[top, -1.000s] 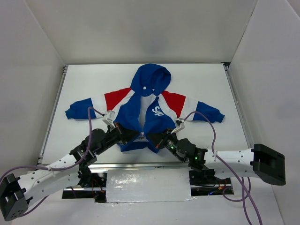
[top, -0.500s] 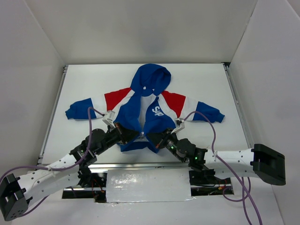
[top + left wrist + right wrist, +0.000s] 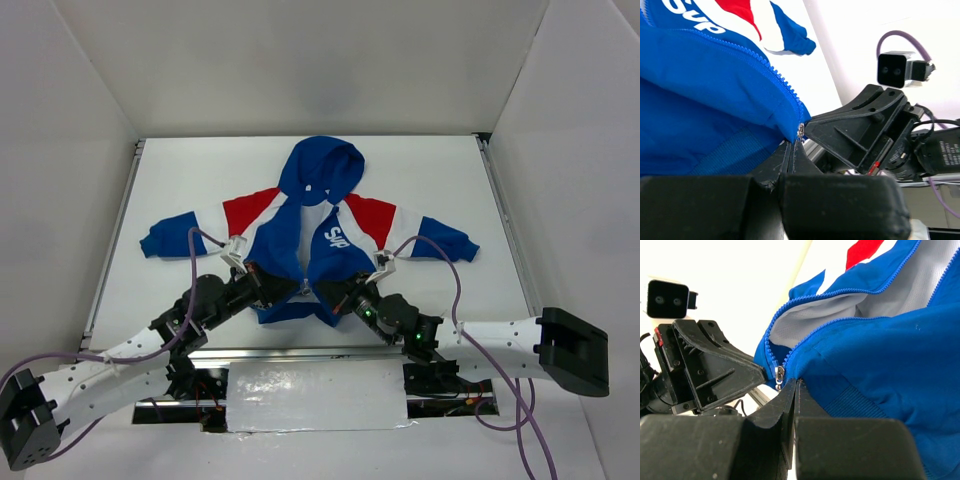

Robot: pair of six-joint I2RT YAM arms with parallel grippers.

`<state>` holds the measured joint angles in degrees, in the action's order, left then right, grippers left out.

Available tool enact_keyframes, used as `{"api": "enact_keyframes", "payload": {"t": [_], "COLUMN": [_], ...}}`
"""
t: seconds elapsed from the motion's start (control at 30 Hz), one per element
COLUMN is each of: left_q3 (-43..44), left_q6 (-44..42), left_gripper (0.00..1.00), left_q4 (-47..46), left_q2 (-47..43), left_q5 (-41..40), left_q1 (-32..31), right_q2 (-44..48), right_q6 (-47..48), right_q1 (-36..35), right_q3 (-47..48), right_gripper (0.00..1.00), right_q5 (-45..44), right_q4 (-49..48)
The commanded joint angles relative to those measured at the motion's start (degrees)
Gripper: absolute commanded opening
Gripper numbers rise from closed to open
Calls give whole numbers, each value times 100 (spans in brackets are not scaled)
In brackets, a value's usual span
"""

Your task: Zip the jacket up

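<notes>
Blue jacket [image 3: 318,262]: flat on the table [image 3: 180,170], hood far, hem toward the arm bases, front open.

My left gripper [image 3: 287,291]: jaws pinched together on its hem corner, at the metal zip end [image 3: 800,131].

My right gripper [image 3: 325,292]: jaws closed on the opposite corner, slider [image 3: 780,374] just beside the tips.

The corners are nearly touching. The zip axis runs from hem away to hood, so I judge mating comes first, then pulling away from the bases.

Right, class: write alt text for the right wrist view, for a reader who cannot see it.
The right gripper, shut, pinches the bottom hem of the open blue jacket beside a small silver zipper piece. The black left gripper faces it from the left, and white lining shows between the parted fronts.
</notes>
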<state>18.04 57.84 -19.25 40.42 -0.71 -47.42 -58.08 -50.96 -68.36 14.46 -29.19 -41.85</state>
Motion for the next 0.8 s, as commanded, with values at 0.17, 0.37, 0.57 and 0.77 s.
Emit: {"api": "enact_keyframes", "payload": {"t": [0.17, 0.37, 0.57, 0.77], "left_q3": [-99, -91, -12, 129], "left_q6": [271, 262, 140, -98], "left_gripper": [0, 0, 0, 0], "left_q4": [-800, -748, -353, 245], "left_q2": [167, 159, 159, 106], "left_q5": [352, 335, 300, 264], "left_q1": [-31, -31, -31, -31], "right_q2": [-168, -282, -230, 25], "right_q6": [244, 438, 526, 500], "right_q1": [173, 209, 367, 595], "right_q3": [207, 329, 365, 435], "right_gripper": [0, 0, 0, 0], "right_q5": [255, 572, 896, 1336], "right_q4": [-754, -931, -939, -720]}}
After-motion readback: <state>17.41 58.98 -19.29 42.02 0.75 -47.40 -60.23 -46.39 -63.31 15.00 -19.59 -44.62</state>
